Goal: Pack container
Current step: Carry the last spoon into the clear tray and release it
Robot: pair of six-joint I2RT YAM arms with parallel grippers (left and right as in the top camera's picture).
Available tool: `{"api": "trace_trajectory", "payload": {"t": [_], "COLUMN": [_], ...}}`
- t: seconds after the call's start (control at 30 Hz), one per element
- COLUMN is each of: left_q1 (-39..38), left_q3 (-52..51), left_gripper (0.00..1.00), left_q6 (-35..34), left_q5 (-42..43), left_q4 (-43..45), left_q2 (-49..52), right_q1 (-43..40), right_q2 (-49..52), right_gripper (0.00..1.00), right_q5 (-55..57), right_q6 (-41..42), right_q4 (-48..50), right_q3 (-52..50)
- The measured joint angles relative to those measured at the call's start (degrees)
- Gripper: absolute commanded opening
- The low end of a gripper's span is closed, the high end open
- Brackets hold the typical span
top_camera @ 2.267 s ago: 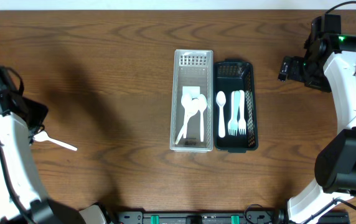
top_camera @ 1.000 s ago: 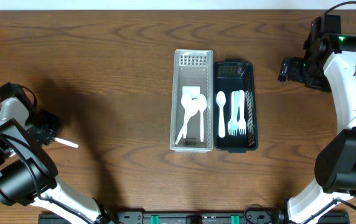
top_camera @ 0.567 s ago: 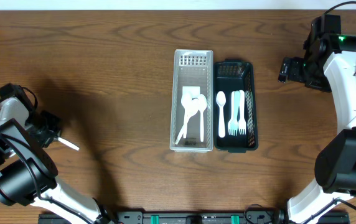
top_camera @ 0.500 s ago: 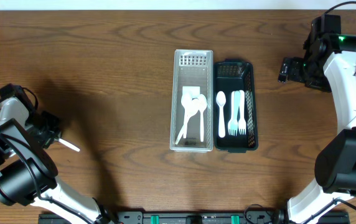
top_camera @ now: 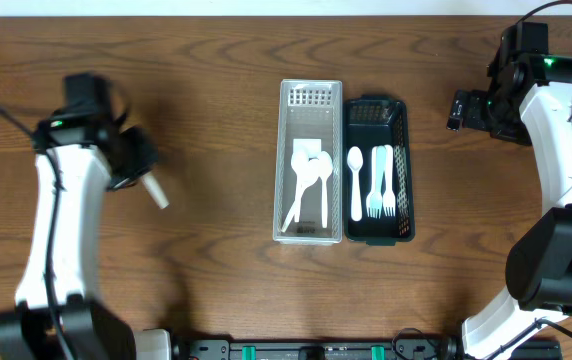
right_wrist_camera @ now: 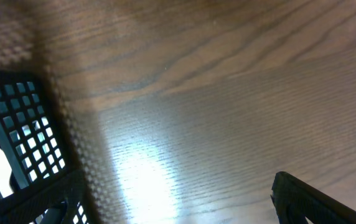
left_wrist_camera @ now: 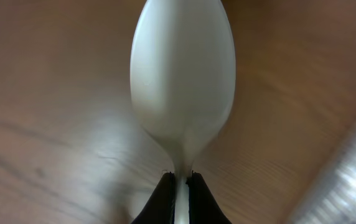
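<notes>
The wooden table (top_camera: 216, 60) carries two bins side by side at its centre: a clear container (top_camera: 311, 97) and, touching its right side, a black basket (top_camera: 374, 108). Packing looks well under way. White spoons (top_camera: 306, 178) lie in the clear container, and a lone spoon (top_camera: 355, 185) and forks (top_camera: 381, 188) lie in the black basket. No loose cutlery shows on the table. The right gripper (top_camera: 459, 108) hangs beyond the basket's far corner, jaws wide and empty. The left gripper (left_wrist_camera: 179, 190) is clamped on the thin handle of a plastic spoon (left_wrist_camera: 183, 81), held above the table well left of the bins. This piece is likely the last to go in, probably among the spoons.
</notes>
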Motion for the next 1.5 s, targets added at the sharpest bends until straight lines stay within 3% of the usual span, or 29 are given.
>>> {"api": "trace_trajectory", "payload": {"t": [0.2, 0.4, 0.83, 1.0, 1.13, 1.2, 1.37, 1.5], "left_q1": [-19.02, -30.97, -38.56, -38.58, -38.23, -37.86, -35.74, -32.20], "left_q3": [9.75, 11.06, 11.06, 11.04, 11.04, 11.04, 11.04, 11.06], "left_gripper": [0.06, 0.07, 0.07, 0.22, 0.50, 0.58, 0.99, 0.98], "left_q6": [1.92, 3.39, 3.82, 4.39, 5.73, 6.47, 7.85, 7.69], "left_q5": [0.02, 0.00, -0.02, -0.04, -0.17, -0.92, -4.85, -9.05], "left_q4": [-1.05, 3.23, 9.51, 10.34, 10.80, 10.80, 10.73, 12.04], "left_q2": [-1.11, 1.36, 20.61, 24.35, 24.48, 24.35, 21.09, 14.69], "right_q1": [0.00, 0.00, 0.00, 0.00, 0.00, 0.00, 0.11, 1.29], "right_q2": [0.00, 0.00, 0.00, 0.00, 0.00, 0.00, 0.00, 0.00], "right_gripper": [0.99, 0.99, 0.99, 0.99, 0.99, 0.99, 0.99, 0.99], "right_q5": [0.00, 0.02, 0.00, 0.00, 0.00, 0.00, -0.26, -0.90], "right_q6": [-0.11, -0.11, -0.11, -0.13, -0.33, -0.33, -1.51, -2.82], "right_q4": [0.42, 0.39, 0.37, 0.37, 0.57, 1.05, 4.07, 10.99], "right_q3": [0.00, 0.00, 0.00, 0.00, 0.00, 0.00, 0.00, -0.07]}}
